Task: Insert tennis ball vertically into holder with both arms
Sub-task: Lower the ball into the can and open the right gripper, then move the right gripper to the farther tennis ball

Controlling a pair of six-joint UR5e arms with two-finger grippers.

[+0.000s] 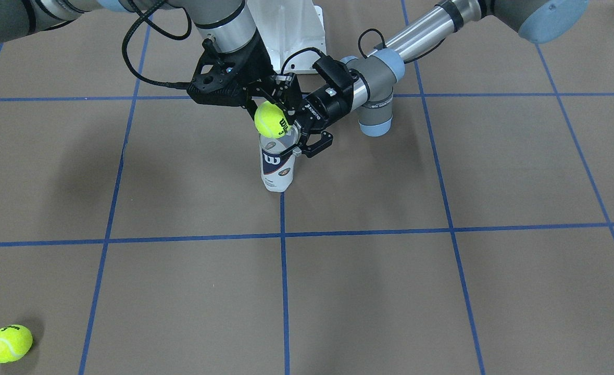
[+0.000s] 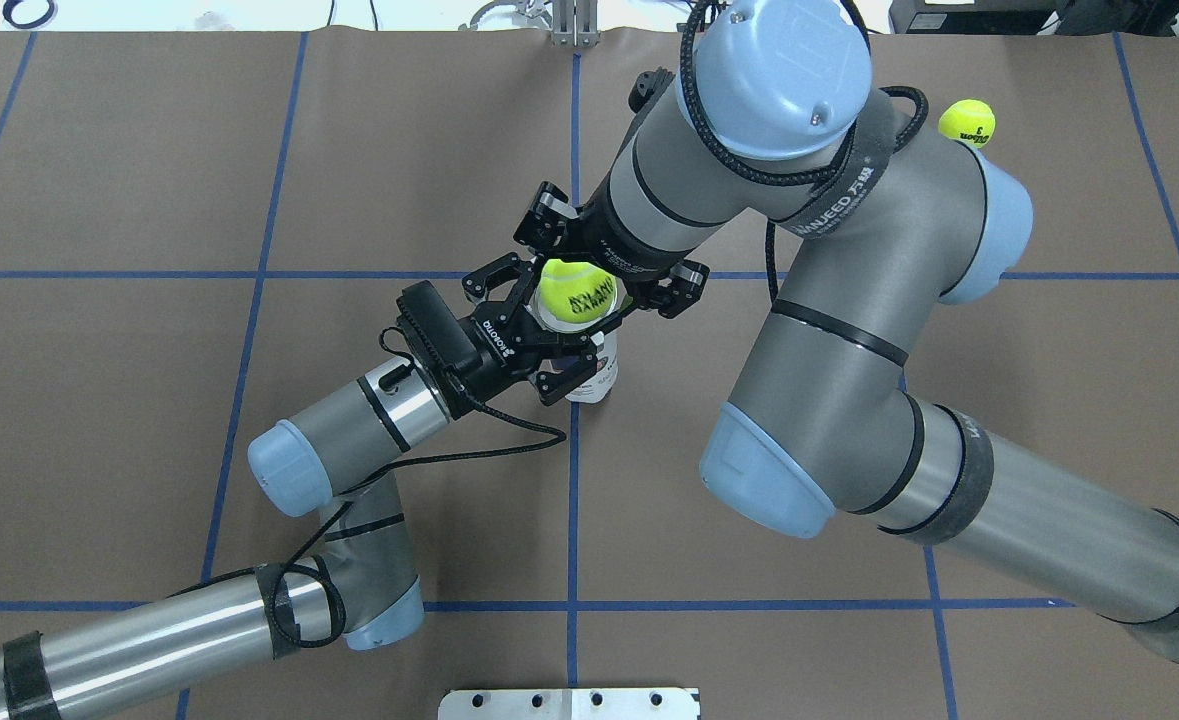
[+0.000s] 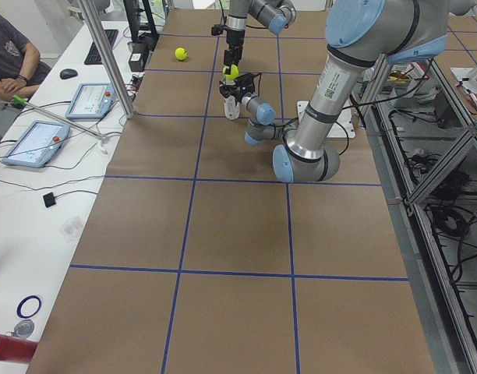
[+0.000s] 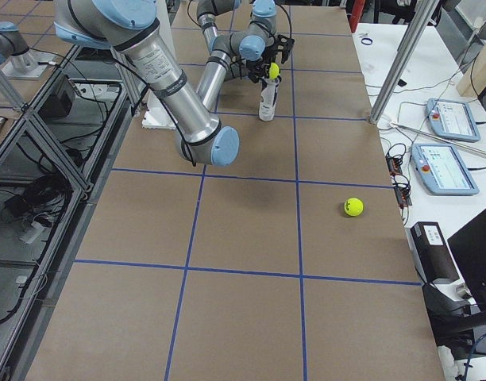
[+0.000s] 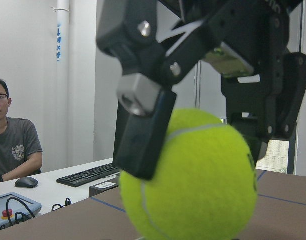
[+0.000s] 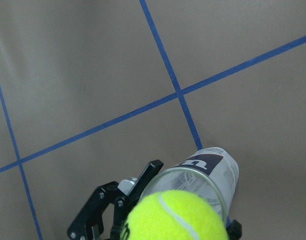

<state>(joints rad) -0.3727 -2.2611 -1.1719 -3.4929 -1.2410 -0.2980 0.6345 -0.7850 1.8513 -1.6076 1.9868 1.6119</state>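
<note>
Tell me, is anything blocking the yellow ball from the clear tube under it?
Nothing visible does. The tennis ball, held by the right gripper, hangs over the open mouth of the holder; the left gripper clasps its side.

holder in left gripper: clear glossy plastic
ball in right gripper: fuzzy felt
tabletop: matt brown paper

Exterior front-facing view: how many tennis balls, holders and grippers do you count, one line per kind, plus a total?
Tennis balls: 2, the held ball and the loose ball
Holders: 1, the holder
Grippers: 2, the left gripper and the right gripper
Total: 5
</note>
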